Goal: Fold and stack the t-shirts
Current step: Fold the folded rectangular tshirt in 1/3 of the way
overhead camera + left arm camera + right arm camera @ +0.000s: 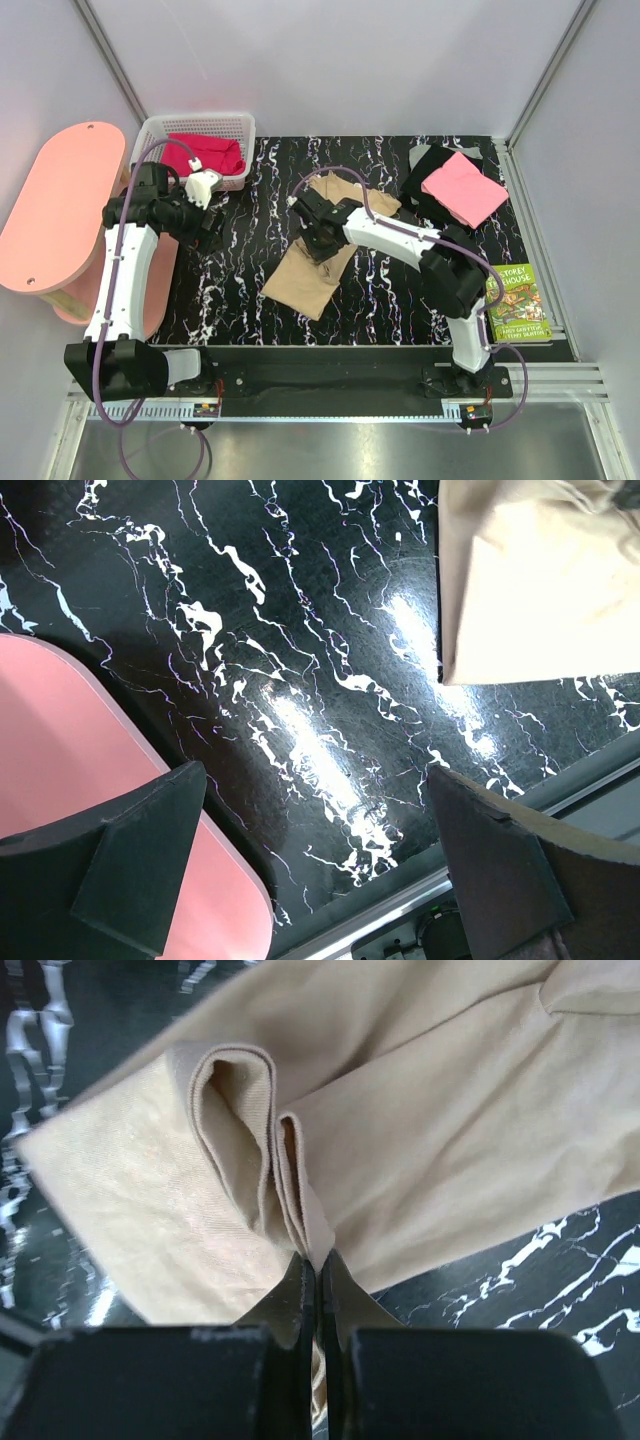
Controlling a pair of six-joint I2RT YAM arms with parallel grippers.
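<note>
Top external view: the tan shirt [312, 285] lies mid-desk [230, 290], partly folded. The right pincer [318, 240] is clenched on a doubled fold at its edge. The left pincer [210, 222] hovers released over bare desk beside the shirt's corner. At far right the pink shirt [465, 188] rests folded on the black shirt [428, 168]. The red shirt [205, 153] lies in the basket [200, 124].

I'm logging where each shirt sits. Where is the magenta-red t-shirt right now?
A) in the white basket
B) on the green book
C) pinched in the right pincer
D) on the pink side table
A: the magenta-red t-shirt lies crumpled inside the white basket at the far left.
</note>
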